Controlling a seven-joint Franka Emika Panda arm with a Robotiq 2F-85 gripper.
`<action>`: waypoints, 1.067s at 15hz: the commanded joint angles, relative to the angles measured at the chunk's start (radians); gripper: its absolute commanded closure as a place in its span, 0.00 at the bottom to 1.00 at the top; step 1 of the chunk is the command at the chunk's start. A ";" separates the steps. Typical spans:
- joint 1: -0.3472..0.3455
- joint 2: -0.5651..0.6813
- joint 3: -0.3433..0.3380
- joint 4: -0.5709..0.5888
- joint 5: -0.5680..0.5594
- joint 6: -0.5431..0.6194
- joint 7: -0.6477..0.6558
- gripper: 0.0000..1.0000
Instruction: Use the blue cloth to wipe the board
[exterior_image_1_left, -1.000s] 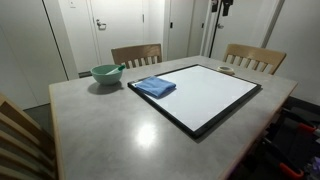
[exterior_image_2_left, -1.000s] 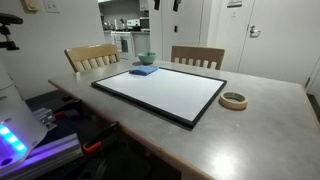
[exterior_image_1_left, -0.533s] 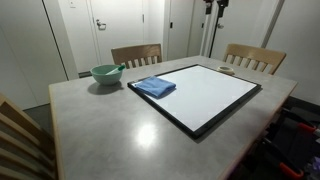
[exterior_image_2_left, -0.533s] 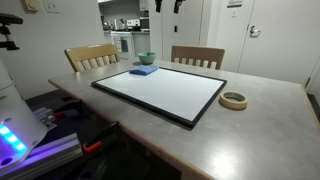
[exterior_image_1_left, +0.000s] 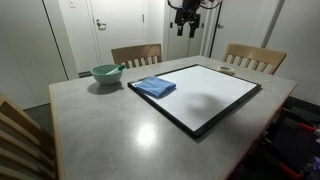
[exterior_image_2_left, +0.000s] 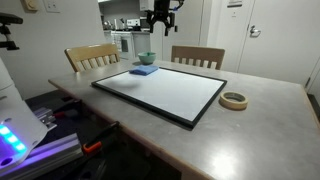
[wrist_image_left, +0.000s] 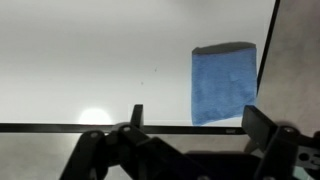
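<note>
A: Whereabouts of the gripper (exterior_image_1_left: 186, 30)?

B: High over the far side of the board (exterior_image_1_left: 205, 95), touching nothing. Fingers spread wide, pinching nothing. Same reading from the opposite camera: gripper (exterior_image_2_left: 160, 27) hanging above the board (exterior_image_2_left: 165, 90).

A: And the blue cloth (exterior_image_1_left: 155, 87)?

B: Flat on a corner of the board, the corner nearest the pale green bowl (exterior_image_1_left: 106, 74). Bowl itself off the board, on the grey table (exterior_image_1_left: 100, 125).

A: Anything given only by the wrist view?

B: Straight-down look: blue cloth (wrist_image_left: 224, 82) on the glossy white board (wrist_image_left: 90, 70), close to its right edge, lower edge reaching the black frame. Both fingers (wrist_image_left: 137, 115) dark along the bottom, set well apart. Only a bit of the bowl and no chairs in that picture.

A: Anything given only by an exterior view?

B: Tape roll (exterior_image_2_left: 233, 100) plain on the table (exterior_image_2_left: 270, 135), near the board but apart from it. Blue cloth (exterior_image_2_left: 143, 71) and bowl (exterior_image_2_left: 146, 58) small at the far end there.

A: Lettering?

B: Too small to read anywhere.

A: Counts?

B: One cloth, one board, one bowl, one tape roll. Chairs (exterior_image_1_left: 136, 55): two seen in that exterior view, three chairs (exterior_image_2_left: 92, 57) in the other one.
</note>
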 joint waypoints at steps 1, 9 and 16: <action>-0.016 0.100 0.040 0.077 0.046 0.010 -0.103 0.00; -0.015 0.252 0.093 0.170 0.104 -0.002 -0.144 0.00; -0.019 0.341 0.121 0.201 0.102 0.002 -0.150 0.00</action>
